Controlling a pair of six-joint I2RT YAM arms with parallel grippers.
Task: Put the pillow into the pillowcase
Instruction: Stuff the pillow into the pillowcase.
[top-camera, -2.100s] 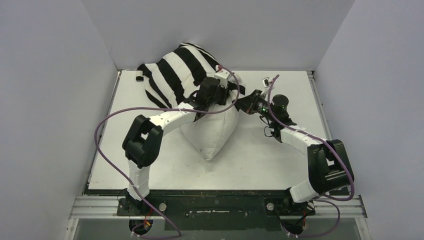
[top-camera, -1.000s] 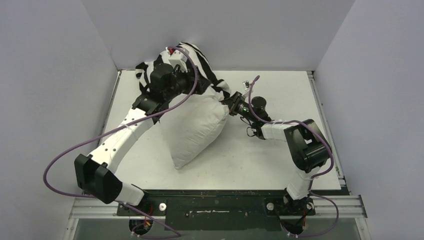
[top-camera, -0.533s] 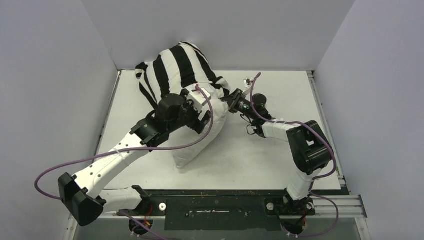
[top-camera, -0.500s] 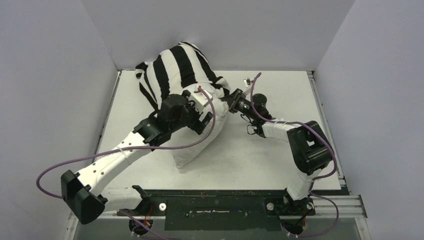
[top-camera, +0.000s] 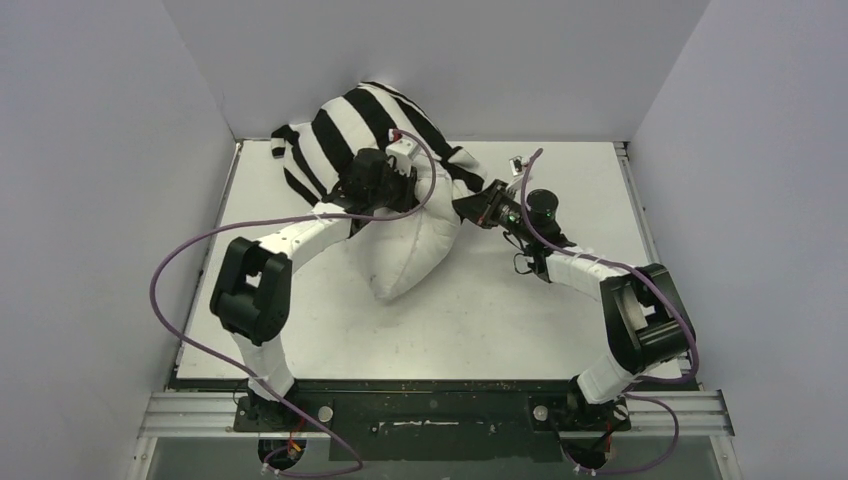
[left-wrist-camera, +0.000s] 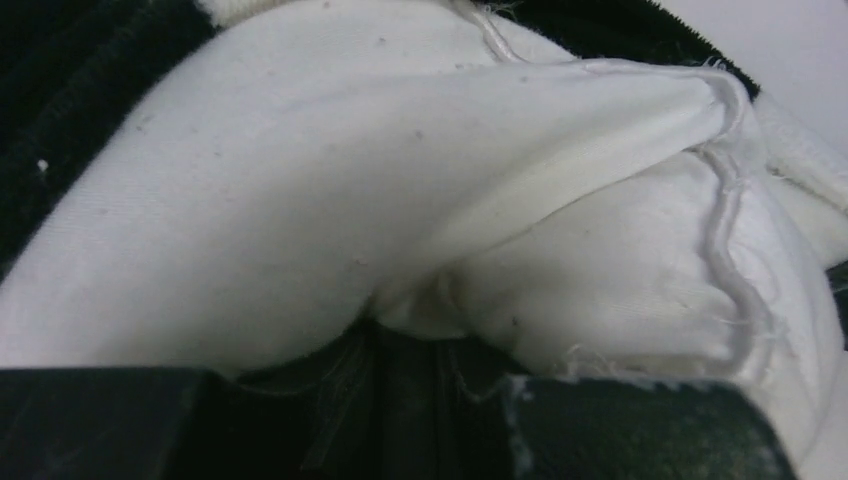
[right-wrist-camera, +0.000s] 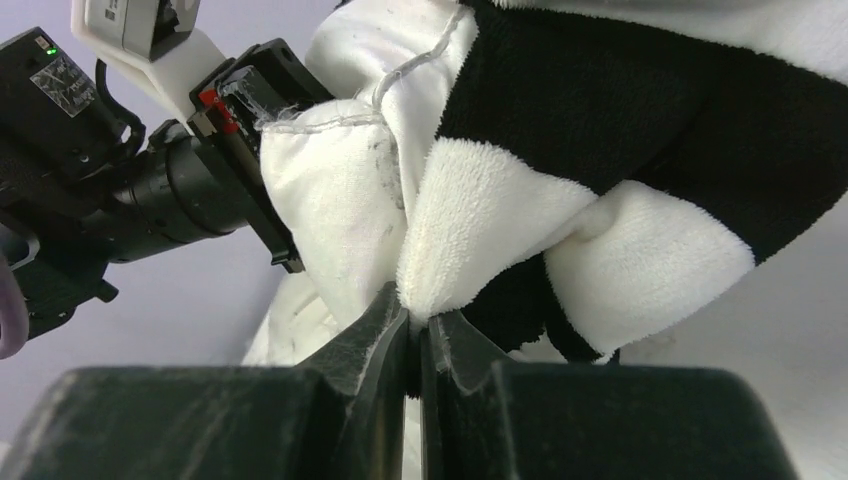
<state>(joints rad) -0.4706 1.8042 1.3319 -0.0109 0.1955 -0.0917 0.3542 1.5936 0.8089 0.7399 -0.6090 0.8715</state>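
The black-and-white striped pillowcase (top-camera: 350, 125) is bunched at the back of the table, pulled over the far end of the plain white pillow (top-camera: 410, 250). The pillow's near end sticks out toward me. My left gripper (top-camera: 405, 185) is at the pillowcase's mouth on top of the pillow. In the left wrist view it (left-wrist-camera: 420, 335) is shut on a fold of white hemmed cloth (left-wrist-camera: 560, 230), seemingly the pillow's edge. My right gripper (top-camera: 470, 208) is shut on the plush striped edge (right-wrist-camera: 480, 240) at the mouth's right side, and its jaws (right-wrist-camera: 415, 320) pinch it. The pillow's blue tag is hidden.
The white table (top-camera: 540, 310) is walled by grey panels on the left, back and right. A dark corner of the pillowcase lies at the back left. The left arm's purple cable (top-camera: 165, 290) loops over the table's left side.
My left arm has folded back and its gripper moved from the pillow's left flank to the pillowcase's mouth. The pillow shifted slightly right. My right gripper kept its hold and drew a little right.
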